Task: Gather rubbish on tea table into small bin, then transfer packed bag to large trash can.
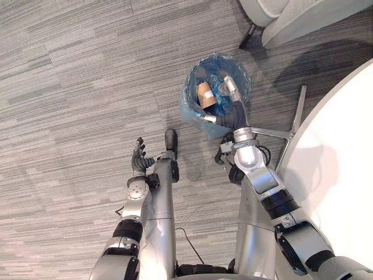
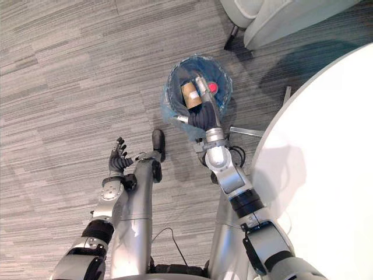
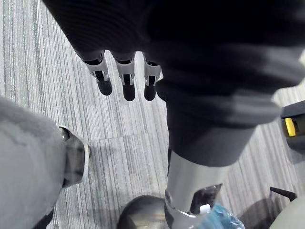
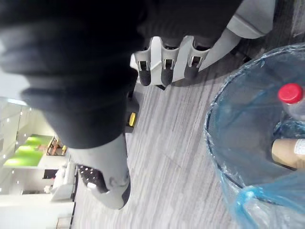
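Small bin, lined with a blue bag, stands on the grey carpeted floor, near a grey chair and beside the white round table. Its contents are a brown paper cup and a clear bottle with a red cap. Right hand: above the bin's near rim, fingers straight and reaching across the opening, thumb apart, holding nothing; left hand: low over the floor, well apart from the bin, fingers straight and loosely spread, empty.
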Available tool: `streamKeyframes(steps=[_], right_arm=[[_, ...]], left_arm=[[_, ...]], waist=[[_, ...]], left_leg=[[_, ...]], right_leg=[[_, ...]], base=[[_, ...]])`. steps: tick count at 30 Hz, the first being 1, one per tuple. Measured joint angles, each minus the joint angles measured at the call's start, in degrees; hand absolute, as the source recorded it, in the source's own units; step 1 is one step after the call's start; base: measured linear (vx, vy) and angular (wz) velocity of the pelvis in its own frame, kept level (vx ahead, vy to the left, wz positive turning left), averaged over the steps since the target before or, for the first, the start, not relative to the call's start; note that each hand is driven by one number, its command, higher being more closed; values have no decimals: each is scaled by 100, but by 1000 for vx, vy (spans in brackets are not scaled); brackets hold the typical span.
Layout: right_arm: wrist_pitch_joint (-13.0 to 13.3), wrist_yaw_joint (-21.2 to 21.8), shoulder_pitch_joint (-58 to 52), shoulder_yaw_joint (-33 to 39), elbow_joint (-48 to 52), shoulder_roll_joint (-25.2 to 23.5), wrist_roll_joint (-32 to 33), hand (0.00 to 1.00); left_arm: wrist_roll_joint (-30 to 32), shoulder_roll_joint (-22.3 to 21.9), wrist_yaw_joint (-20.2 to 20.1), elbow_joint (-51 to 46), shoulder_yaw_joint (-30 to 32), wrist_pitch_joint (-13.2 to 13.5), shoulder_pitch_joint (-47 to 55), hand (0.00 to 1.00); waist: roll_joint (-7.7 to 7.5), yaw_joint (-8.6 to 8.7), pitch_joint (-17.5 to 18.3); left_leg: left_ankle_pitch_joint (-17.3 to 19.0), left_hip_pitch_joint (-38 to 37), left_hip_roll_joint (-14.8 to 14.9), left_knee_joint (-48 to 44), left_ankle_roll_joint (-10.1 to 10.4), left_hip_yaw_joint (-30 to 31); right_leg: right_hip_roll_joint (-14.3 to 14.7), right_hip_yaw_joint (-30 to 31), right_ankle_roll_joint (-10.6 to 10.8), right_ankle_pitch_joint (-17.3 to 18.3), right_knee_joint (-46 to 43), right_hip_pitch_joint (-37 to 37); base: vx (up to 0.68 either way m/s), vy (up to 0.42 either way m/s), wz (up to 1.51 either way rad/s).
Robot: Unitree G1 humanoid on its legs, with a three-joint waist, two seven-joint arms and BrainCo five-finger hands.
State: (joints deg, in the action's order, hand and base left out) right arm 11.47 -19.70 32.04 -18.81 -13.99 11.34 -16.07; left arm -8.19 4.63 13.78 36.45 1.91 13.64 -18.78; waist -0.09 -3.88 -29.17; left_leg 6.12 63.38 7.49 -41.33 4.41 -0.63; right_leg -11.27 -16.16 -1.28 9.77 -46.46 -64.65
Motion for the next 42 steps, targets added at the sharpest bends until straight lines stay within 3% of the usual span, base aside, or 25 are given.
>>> streamKeyframes(steps=[9, 14, 21, 28, 33, 40, 41, 42], right_arm=[[-79, 77, -328, -275, -110, -78, -1183, 0], [-186, 62, -79, -429, -771, -110, -1696, 0], [-402, 63, 263, -585, -1794, -104, -2063, 0], [-739, 11, 676, -652, -2753, -129, -2186, 0], [-961, -204, 934, -501, -3161, -75, -2185, 0], [-1092, -327, 1164, -376, -3485, -10, -2174, 0], [-1098, -326, 1210, -377, -3533, -14, -2172, 100], [-1104, -325, 1228, -379, -3575, -19, -2168, 100]], left_arm=[[79, -57, 19, 39, -129, 3, 1, 0], [112, -48, 98, 133, -152, 37, 1, 0], [111, -49, 139, 140, -172, 78, -1, 0], [102, -95, 149, 152, -177, 149, -107, 0], [31, -127, 154, 188, -173, 201, -170, 0], [-37, -161, 186, 159, -170, 260, -269, 0], [-93, -160, 186, 141, -171, 260, -269, 0], [-116, -160, 186, 132, -169, 260, -269, 0]], waist=[[-172, -6, 20], [-295, -25, 93], [-292, -34, 97], [-282, -182, 125], [-171, -191, 232], [-163, -293, 235], [-163, -299, 235], [-163, -300, 235]], left_leg=[[2, -270, 38, 192, -6, -67], [0, -288, 28, 248, -4, -109], [-3, -261, 26, 270, 1, -101], [-9, -88, 10, 267, 2, -67], [-48, 207, -84, 210, -21, 43], [-70, 422, -154, 111, 1, 171], [-71, 435, -157, 108, 2, 189], [-71, 442, -157, 108, 2, 199]], right_leg=[[45, -35, -131, -90, 263, 291], [19, -28, -188, -124, 294, 295], [19, -45, -197, -129, 297, 283], [4, -62, -203, -126, 234, 101], [-92, -106, -186, -78, 95, -161], [-186, -198, -163, 84, -131, -359], [-194, -217, -147, 104, -135, -361], [-197, -231, -146, 108, -135, -361]], base=[[-1, 3, -3], [3, 6, 2], [0, 0, 0], [0, -2, 1], [2, 2, 13], [-9, -18, 12], [-19, -20, 8], [-15, -15, 7]])
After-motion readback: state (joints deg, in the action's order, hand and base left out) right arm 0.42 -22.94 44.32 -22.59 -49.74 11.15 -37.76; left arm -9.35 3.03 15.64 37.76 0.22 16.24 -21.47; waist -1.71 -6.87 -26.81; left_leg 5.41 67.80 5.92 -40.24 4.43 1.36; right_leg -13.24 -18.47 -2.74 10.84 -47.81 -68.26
